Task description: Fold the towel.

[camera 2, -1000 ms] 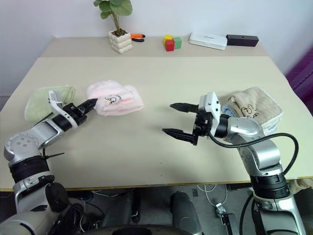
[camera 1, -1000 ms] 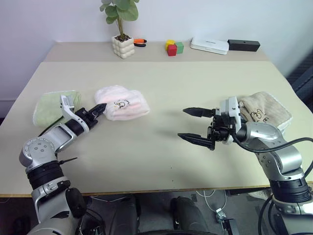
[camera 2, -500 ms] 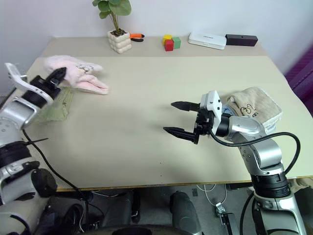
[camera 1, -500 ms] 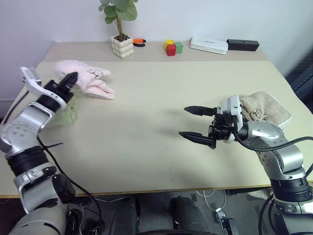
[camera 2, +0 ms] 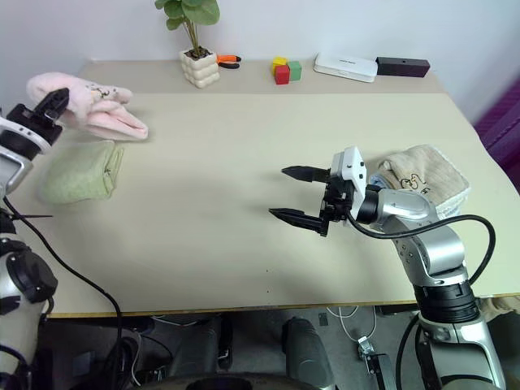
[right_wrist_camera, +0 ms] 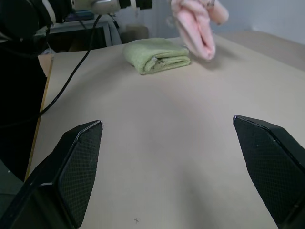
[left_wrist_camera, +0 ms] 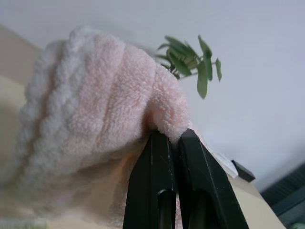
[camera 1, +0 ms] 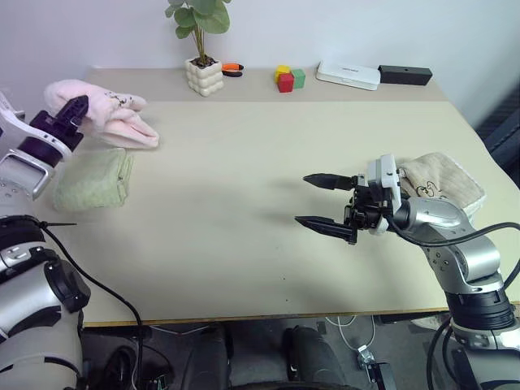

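Note:
The pale pink towel [camera 1: 110, 118] hangs in the air at the far left of the table, bunched, with its lower end drooping toward the table. My left gripper [camera 1: 73, 107] is shut on its upper edge; in the left wrist view the two black fingers [left_wrist_camera: 157, 176] pinch a fold of the pink terry [left_wrist_camera: 95, 119]. My right gripper [camera 1: 318, 201] hovers over the table's right half, open and empty, its fingers pointing left. In the right wrist view the towel [right_wrist_camera: 196, 21] dangles far ahead between the spread fingertips.
A folded light green towel [camera 1: 91, 180] lies under the lifted one. A beige towel [camera 1: 443, 185] sits behind my right wrist. Along the back stand a potted plant [camera 1: 203, 65], coloured blocks [camera 1: 288, 78], a white box [camera 1: 348, 75] and a black box [camera 1: 405, 75].
My left gripper has carried the pink towel off the table, up and to the left, to above the green towel. The right gripper has stayed in place.

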